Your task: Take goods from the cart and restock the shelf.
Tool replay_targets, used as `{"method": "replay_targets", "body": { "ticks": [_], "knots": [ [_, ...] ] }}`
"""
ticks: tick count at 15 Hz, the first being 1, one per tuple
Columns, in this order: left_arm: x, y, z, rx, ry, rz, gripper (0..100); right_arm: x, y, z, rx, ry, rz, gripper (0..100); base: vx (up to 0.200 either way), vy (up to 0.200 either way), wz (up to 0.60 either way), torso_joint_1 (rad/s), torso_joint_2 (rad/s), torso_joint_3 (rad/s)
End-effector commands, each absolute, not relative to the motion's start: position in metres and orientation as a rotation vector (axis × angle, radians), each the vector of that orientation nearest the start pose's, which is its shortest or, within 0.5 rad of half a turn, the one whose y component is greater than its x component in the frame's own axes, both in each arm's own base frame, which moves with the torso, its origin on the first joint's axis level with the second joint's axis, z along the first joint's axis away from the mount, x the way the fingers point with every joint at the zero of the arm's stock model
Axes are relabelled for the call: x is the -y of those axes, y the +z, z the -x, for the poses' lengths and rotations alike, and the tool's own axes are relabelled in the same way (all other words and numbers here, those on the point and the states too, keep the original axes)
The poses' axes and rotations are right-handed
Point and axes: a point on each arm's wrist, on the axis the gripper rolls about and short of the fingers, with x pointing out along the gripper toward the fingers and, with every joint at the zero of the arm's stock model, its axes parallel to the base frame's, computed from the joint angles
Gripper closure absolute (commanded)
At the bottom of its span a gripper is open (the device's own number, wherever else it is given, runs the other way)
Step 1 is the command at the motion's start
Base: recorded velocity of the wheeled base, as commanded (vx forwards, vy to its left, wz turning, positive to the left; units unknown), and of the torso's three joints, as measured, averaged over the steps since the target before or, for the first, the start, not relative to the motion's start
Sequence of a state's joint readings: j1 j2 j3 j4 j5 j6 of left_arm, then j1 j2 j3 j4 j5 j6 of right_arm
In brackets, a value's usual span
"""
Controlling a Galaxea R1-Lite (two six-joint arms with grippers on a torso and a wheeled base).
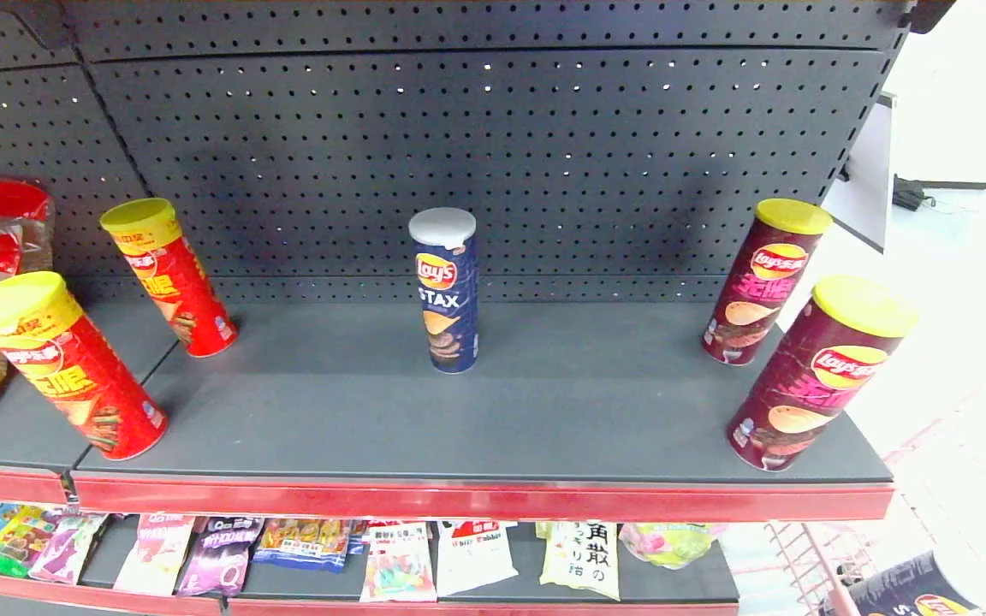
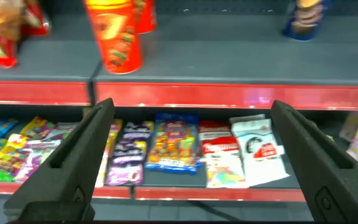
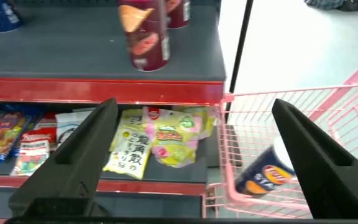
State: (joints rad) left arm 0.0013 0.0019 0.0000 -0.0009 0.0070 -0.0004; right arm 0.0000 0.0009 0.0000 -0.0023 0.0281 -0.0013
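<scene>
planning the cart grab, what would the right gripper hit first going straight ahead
Likely the green bags on the lower shelf, straight ahead of the open right gripper; depth is unclear. The cart and its can sit off to the side.

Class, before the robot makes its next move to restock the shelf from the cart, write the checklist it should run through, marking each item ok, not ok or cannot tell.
1. Right gripper open and empty: ok.
2. Left gripper open and empty: ok.
3. Goods in the pink cart: ok, a blue can lies on its side there.
4. Bare room on the shelf beside the standing blue can: ok.
5. Clear way down to the can in the cart: cannot tell, part of the cart is hidden.
</scene>
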Motion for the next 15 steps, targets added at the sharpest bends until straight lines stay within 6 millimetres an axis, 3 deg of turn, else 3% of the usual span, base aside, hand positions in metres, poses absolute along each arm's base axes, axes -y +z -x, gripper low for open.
{"method": "replay_targets", "body": {
  "ticks": [1, 10, 15],
  "knots": [
    [-0.0001, 0.0757, 0.0227, 0.0, 0.009, 0.0, 0, -0.0006, 0.0757, 0.0227, 0.0, 0.028, 0.002, 0, 0.0, -0.2, 0.0, -0.007, 0.0, 0.002],
    [-0.0001, 0.0757, 0.0227, 0.0, 0.008, 0.0, 0, -0.0006, 0.0758, 0.0227, 0.002, 0.028, 0.0, 0, 0.0, -0.2, 0.0, 0.001, 0.01, 0.003],
    [-0.0001, 0.0757, 0.0227, 0.0, 0.008, 0.002, 0, -0.0006, 0.0757, 0.0227, 0.0, 0.028, 0.0, 0, 0.0, 0.0, -0.12, 0.0, 0.0, 0.0]
  ]
}}
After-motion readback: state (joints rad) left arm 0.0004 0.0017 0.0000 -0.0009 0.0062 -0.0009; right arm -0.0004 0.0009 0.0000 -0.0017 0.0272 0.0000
